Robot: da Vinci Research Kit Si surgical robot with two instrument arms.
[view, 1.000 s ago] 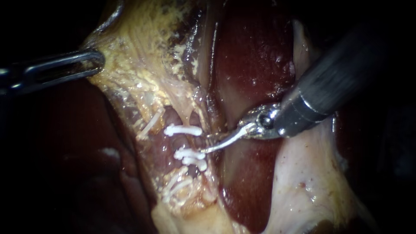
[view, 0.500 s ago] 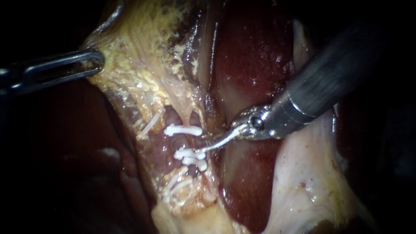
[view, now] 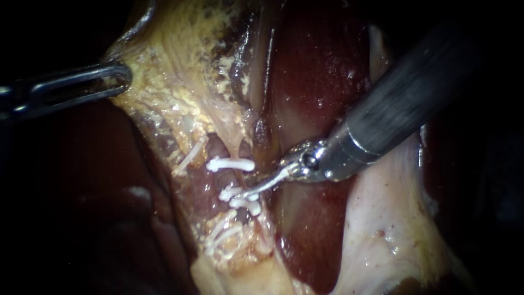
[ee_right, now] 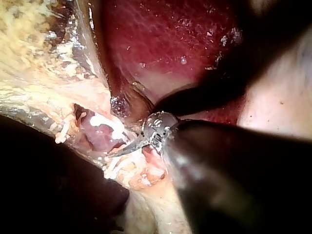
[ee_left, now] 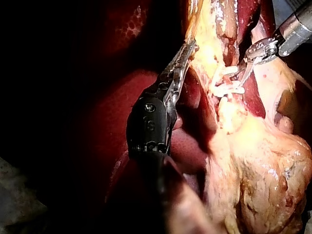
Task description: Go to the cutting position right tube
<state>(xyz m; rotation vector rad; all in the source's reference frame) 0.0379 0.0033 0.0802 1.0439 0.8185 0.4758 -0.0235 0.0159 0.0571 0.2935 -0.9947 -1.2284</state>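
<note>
At the left edge of the endoscope view, the left instrument [view: 112, 76] was seen coming in level, its jaws closed on the edge of a sheet of yellowish tissue [view: 174, 82] that filled the upper left of the frame. Below it, the dark liver [view: 82, 207] lay in shadow. In the left wrist view the same jaws were seen pressed together along that yellow edge.

Near the centre of the frame, slightly left, the right tube [view: 217, 180] was found as a short pinkish stretch running downward. It was crossed by an upper white clip [view: 230, 164] and by a lower pair of white clips [view: 240, 199]. Further white clips [view: 188, 155] were set on the strand just to the left.

The right instrument [view: 252, 191] came in from the upper right, its thick shaft covering part of the red liver surface and the pale tissue [view: 382, 229] at the lower right. Its thin curved blades were seen apart, one bright and one darker, so open and holding nothing. The tip was laid against the lower pair of clips, just right of the bare stretch of tube. The tube itself was not held between the blades.
</note>
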